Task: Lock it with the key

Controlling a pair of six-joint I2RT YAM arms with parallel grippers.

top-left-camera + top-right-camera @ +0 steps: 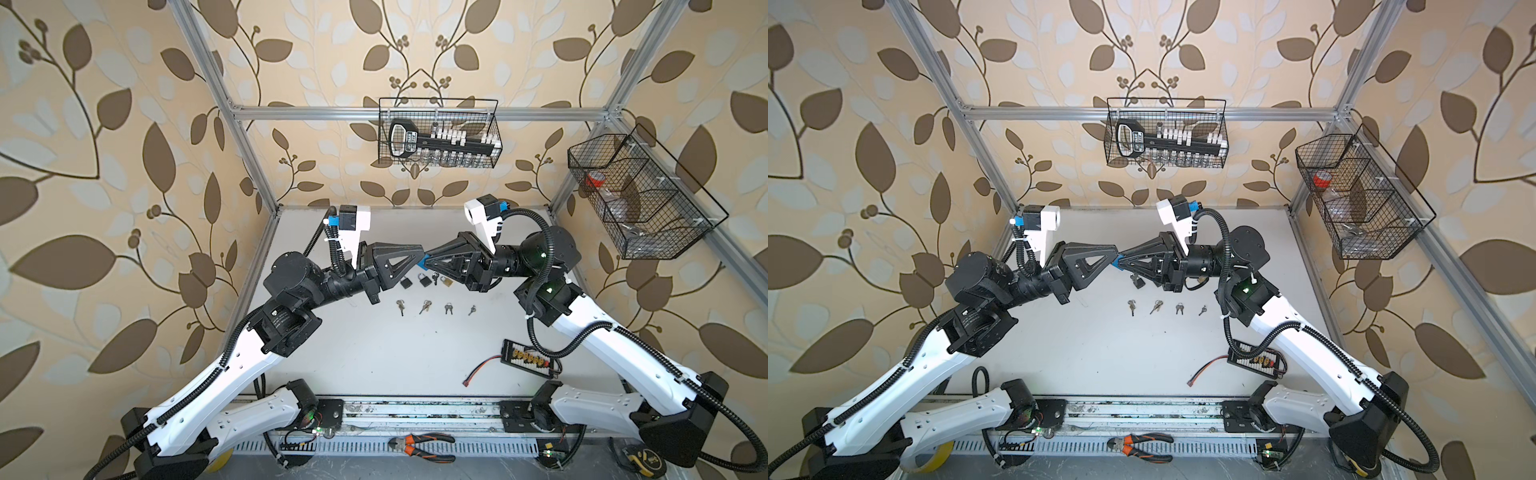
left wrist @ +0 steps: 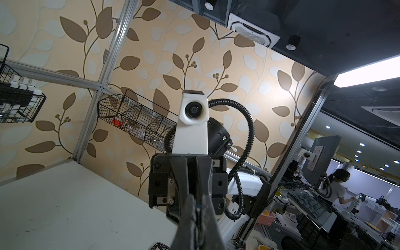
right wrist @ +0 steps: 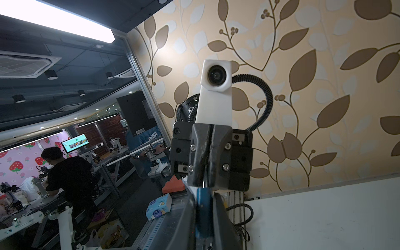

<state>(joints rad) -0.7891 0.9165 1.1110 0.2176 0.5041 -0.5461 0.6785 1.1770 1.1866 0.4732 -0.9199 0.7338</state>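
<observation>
We hold the blue lock (image 1: pixel 421 263) gripped in the right pincer (image 1: pixel 428 259) above the table (image 1: pixel 374 353) so the clenched left pincer (image 1: pixel 420 250) meets it tip-to-tip; what that one pinches we cannot tell

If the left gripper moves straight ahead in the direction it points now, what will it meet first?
The blue lock, held between the fingers of the right gripper. The tip of the left gripper seems to touch it, though depth is unclear.

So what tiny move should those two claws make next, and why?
Probably the right gripper opens and lets go of the blue lock, leaving it at the left gripper's tip: both are shut, tip to tip in mid-air, with the key barely showing.
</observation>
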